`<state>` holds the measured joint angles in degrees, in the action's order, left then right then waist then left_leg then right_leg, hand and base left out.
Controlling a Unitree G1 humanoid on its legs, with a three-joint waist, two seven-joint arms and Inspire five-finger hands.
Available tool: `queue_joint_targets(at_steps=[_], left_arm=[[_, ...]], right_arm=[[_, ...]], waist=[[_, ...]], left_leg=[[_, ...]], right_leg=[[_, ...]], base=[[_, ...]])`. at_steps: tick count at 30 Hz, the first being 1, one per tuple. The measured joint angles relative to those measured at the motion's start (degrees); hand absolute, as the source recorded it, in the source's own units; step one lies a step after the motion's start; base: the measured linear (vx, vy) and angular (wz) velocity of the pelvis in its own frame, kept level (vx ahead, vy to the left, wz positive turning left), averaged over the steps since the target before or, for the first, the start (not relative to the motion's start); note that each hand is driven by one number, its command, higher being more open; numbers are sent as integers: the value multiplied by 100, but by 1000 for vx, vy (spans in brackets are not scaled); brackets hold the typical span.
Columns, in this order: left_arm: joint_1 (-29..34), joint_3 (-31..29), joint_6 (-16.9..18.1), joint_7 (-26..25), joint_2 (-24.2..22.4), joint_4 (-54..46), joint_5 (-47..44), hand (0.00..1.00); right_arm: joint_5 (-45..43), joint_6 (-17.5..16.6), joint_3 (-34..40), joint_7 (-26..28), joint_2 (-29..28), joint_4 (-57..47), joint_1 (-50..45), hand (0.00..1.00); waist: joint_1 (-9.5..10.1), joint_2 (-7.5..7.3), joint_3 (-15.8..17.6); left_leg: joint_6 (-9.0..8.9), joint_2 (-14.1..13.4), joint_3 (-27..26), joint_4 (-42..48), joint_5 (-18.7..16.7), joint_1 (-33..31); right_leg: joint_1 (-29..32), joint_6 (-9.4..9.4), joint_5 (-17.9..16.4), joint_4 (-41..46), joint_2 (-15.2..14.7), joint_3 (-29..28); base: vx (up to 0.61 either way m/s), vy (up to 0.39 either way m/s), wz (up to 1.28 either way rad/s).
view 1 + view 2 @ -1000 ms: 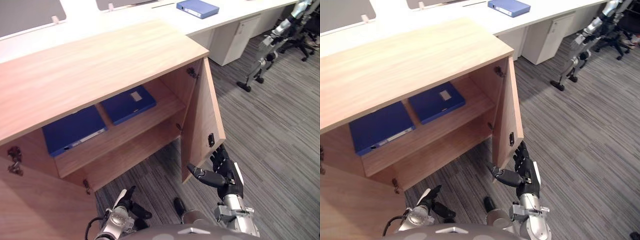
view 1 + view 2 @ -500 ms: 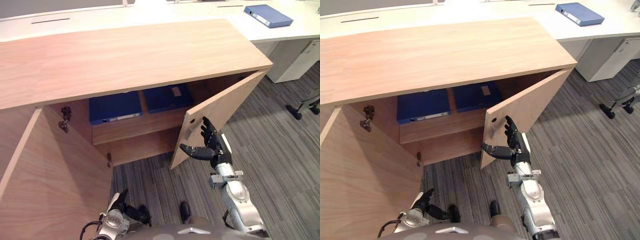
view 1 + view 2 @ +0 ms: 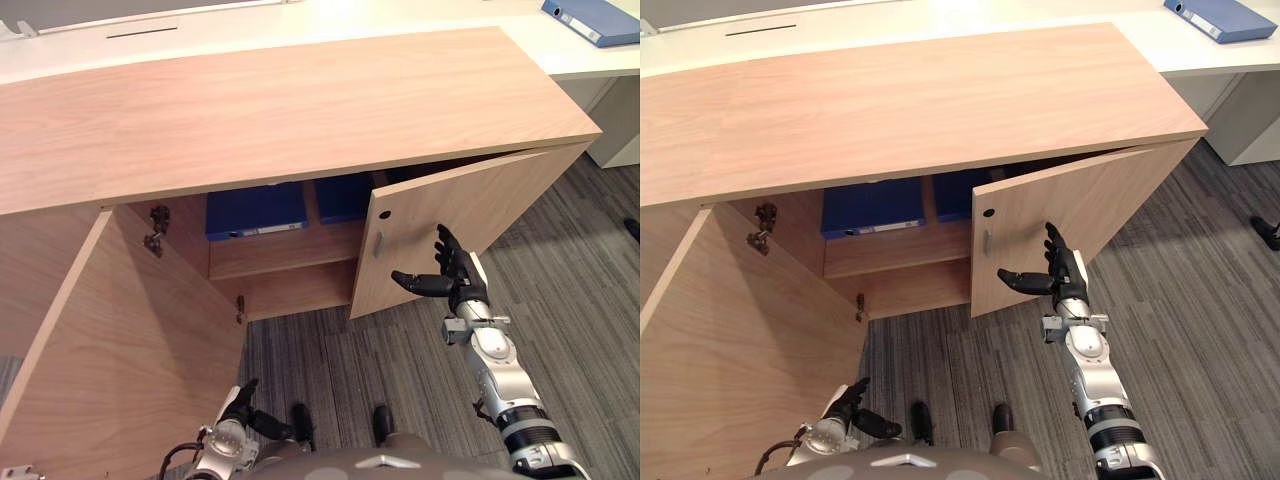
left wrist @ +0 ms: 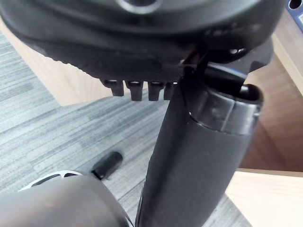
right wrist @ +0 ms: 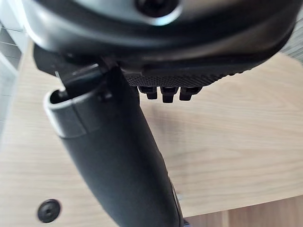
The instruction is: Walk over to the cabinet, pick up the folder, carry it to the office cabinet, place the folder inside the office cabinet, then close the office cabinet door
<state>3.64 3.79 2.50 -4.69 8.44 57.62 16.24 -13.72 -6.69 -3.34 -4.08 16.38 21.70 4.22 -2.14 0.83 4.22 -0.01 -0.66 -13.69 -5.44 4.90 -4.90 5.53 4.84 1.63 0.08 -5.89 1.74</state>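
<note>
A: Two folders are inside the cabinet [image 3: 300, 110], both blue and lying flat on the shelf [image 3: 285, 255]. The left folder [image 3: 255, 212] shows in part under the top. The right folder [image 3: 345, 197] is just beside it, partly hidden behind the right door [image 3: 480, 210].

B: Is either hand holding one?

A: No. The right hand [image 3: 455, 275] is raised in front of the right door's outer face, around the middle of its height. Its fingers are straight and point upward, the thumb sticks out sideways toward the door's free edge, and it holds nothing.

B: Is it touching the wood?

A: I cannot tell. In the right wrist view the fingertips are close to the panel, but no contact is clear.

B: How do the doors stand?

A: The right door is ajar, roughly halfway, with its free edge angled out from the front. A small silver handle [image 3: 379, 243] sits near that edge, with a dark round dot above it. The left door [image 3: 120, 350] is swung wide open on the robot's left.

B: And the left hand?

A: The left hand [image 3: 240, 405] hangs low over the grey carpet [image 3: 580, 300], near the bottom of the left door. Its fingers are relaxed and spread, and it is empty.

B: Anything else blue?

A: A third folder [image 3: 600, 18] lies on the white desk [image 3: 300, 25] behind the cabinet, at its far right, well apart from the other two.
</note>
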Motion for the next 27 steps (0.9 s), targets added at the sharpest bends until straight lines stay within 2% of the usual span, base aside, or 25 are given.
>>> queue_joint_targets(at_steps=[8,13,18,27], left_arm=[[-5,31,-1,9,-3,-1,2,100],[-21,57,-4,9,-7,-1,3,100],[-16,57,-8,3,-30,0,3,100],[-52,55,-11,3,-207,8,0,100]], right_arm=[[340,141,25,-9,-9,472,-19,100],[539,130,355,-64,-316,745,-244,100],[994,154,411,-120,-758,1540,-781,100],[1152,313,522,-153,-944,2823,-979,100]], waist=[[-23,57,33],[-28,58,34],[-28,65,31],[-101,82,22]], left_leg=[[-26,0,-9,0,-20,49],[-64,-6,-56,0,-58,144],[-127,-72,-277,0,-141,294],[-207,-165,-463,0,-195,455]], right_leg=[[-67,1,0,-71,2,-6],[-164,-2,-2,-123,14,-35],[-210,-34,-21,-127,90,-223],[-267,-56,-24,-127,203,-407]], base=[[0,0,0],[1,0,-4],[4,-15,-21],[-10,-28,-13]])
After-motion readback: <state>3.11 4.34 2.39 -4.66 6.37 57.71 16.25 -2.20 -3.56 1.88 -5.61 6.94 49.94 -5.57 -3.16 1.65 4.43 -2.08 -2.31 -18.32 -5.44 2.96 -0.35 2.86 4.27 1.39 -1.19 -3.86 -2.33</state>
